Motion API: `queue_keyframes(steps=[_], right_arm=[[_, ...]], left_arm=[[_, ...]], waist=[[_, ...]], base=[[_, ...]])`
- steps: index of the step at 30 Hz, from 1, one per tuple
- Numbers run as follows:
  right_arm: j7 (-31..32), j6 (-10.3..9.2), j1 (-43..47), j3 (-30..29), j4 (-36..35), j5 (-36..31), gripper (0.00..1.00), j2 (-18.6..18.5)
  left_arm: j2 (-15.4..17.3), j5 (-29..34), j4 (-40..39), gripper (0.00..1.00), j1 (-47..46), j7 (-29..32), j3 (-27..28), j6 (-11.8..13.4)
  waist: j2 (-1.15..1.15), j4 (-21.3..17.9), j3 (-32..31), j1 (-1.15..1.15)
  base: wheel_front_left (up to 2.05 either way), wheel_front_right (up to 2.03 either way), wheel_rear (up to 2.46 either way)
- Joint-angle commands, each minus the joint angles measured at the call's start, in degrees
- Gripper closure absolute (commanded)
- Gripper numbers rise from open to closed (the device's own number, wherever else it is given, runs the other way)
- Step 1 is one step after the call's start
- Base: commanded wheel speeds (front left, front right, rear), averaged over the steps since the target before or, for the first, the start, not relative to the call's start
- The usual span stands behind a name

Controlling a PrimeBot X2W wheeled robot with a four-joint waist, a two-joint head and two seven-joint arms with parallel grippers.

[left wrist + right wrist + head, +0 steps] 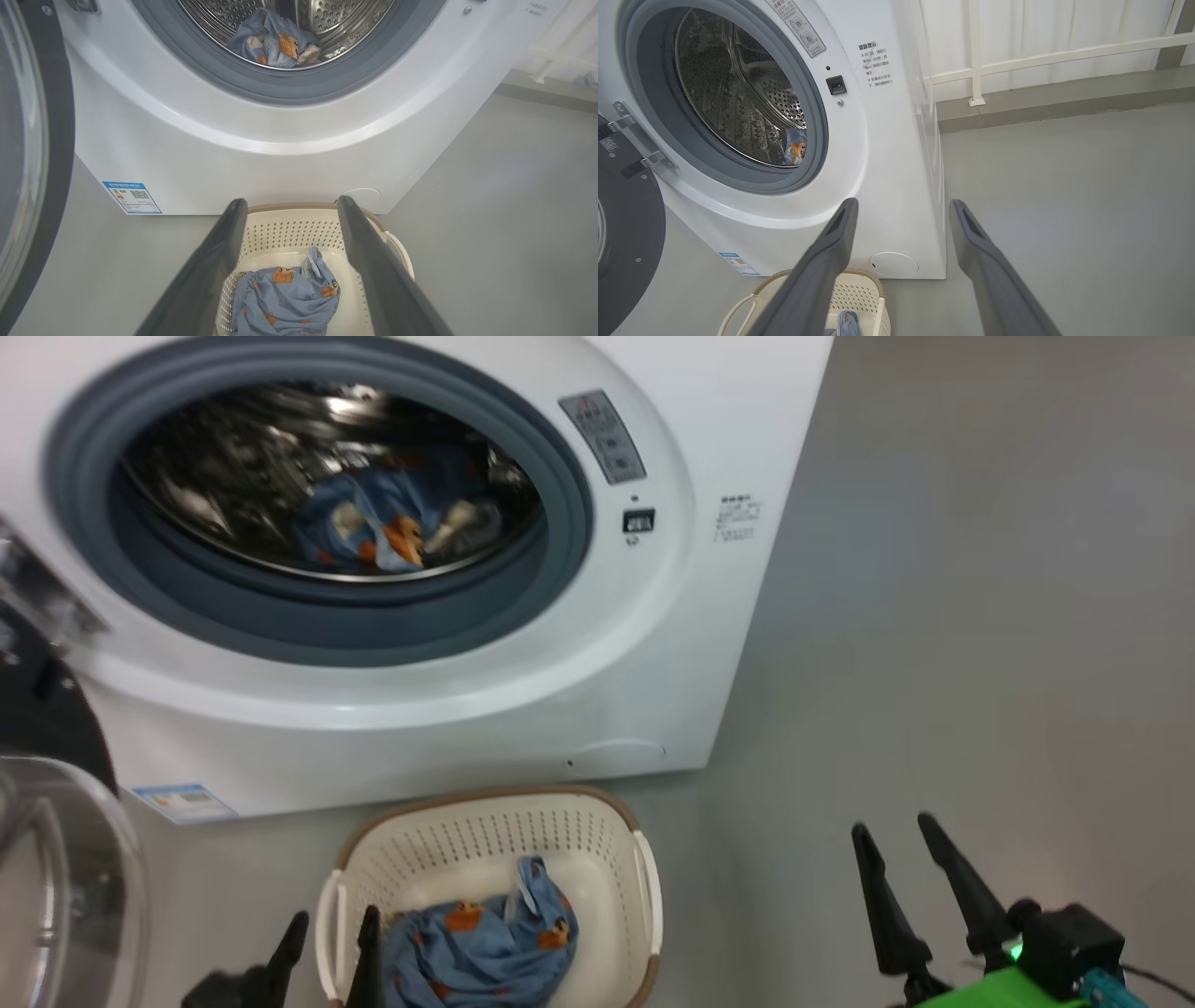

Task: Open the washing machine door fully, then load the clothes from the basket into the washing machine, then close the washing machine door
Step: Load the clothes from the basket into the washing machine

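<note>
The washing machine (597, 644) stands with its drum exposed. The washing machine door (56, 859) hangs swung out at the left, its dark rim (56, 116) close by in the left wrist view. One piece of the clothes (392, 527) lies inside the drum (275, 44). More clothes (485, 943) sit in the basket (485, 812) on the floor before the machine. My left gripper (334, 919) is open and empty, hovering just above the basket's left side (292, 201). My right gripper (892, 826) is open and empty over bare floor, right of the basket (903, 203).
Grey floor (980, 616) spreads wide to the right of the machine. A white railing (1041, 56) and pale curtain stand behind it. A blue label (131, 197) marks the machine's lower front.
</note>
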Motion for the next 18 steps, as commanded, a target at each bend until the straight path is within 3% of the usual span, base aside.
queue_keyframes(steps=[1,11,18], right_arm=[[-0.3,0.52,-3.0,1.9,-1.8,1.3,0.00,-0.2],[-0.3,0.52,-10.3,4.6,-0.5,4.1,0.00,-0.2],[-0.3,0.52,-14.2,6.6,-1.1,5.9,0.00,-0.2]], left_arm=[[1.6,0.0,0.2,0.00,-3.6,1.7,1.1,-0.8],[5.5,-1.9,9.8,0.00,-15.3,9.8,1.1,-3.6],[7.4,-3.6,19.0,0.00,-22.1,14.8,1.2,-4.6]], waist=[[0.00,-3.9,7.7,0.00],[0.00,-10.2,21.8,0.00],[0.00,-13.3,28.4,0.00]], base=[[0.00,0.00,0.00],[0.00,0.00,0.00],[0.00,0.00,0.00]])
